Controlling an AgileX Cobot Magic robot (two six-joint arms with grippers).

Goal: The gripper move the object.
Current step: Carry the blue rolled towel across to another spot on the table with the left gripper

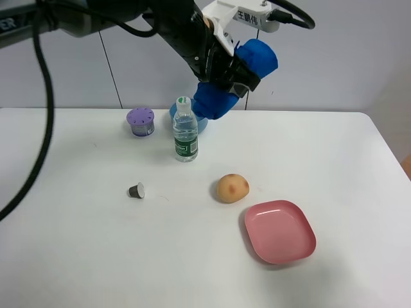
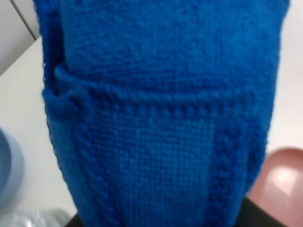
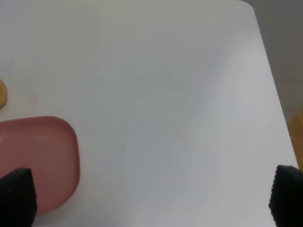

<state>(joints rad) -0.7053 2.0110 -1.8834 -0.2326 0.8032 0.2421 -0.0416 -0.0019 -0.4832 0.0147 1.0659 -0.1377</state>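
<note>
A blue knitted cloth (image 1: pixel 234 80) hangs in the air above the back of the white table (image 1: pixel 77 256). My left gripper (image 1: pixel 225 64) is shut on it, with the fingertips buried in the fabric. The cloth (image 2: pixel 161 113) fills almost the whole left wrist view. My right gripper (image 3: pixel 151 198) is open and empty, its two black fingertips (image 3: pixel 16 196) wide apart over bare table beside the pink plate (image 3: pixel 38 151). The right gripper does not show in the exterior high view.
A water bottle (image 1: pixel 185 131) stands below the cloth, with a light blue bowl (image 2: pixel 7 165) behind it. A purple cup (image 1: pixel 140 121) is at the back left, a small dark capsule (image 1: pixel 136 190) in front of it. A yellow-orange fruit (image 1: pixel 232 188) lies by the pink plate (image 1: pixel 280 231).
</note>
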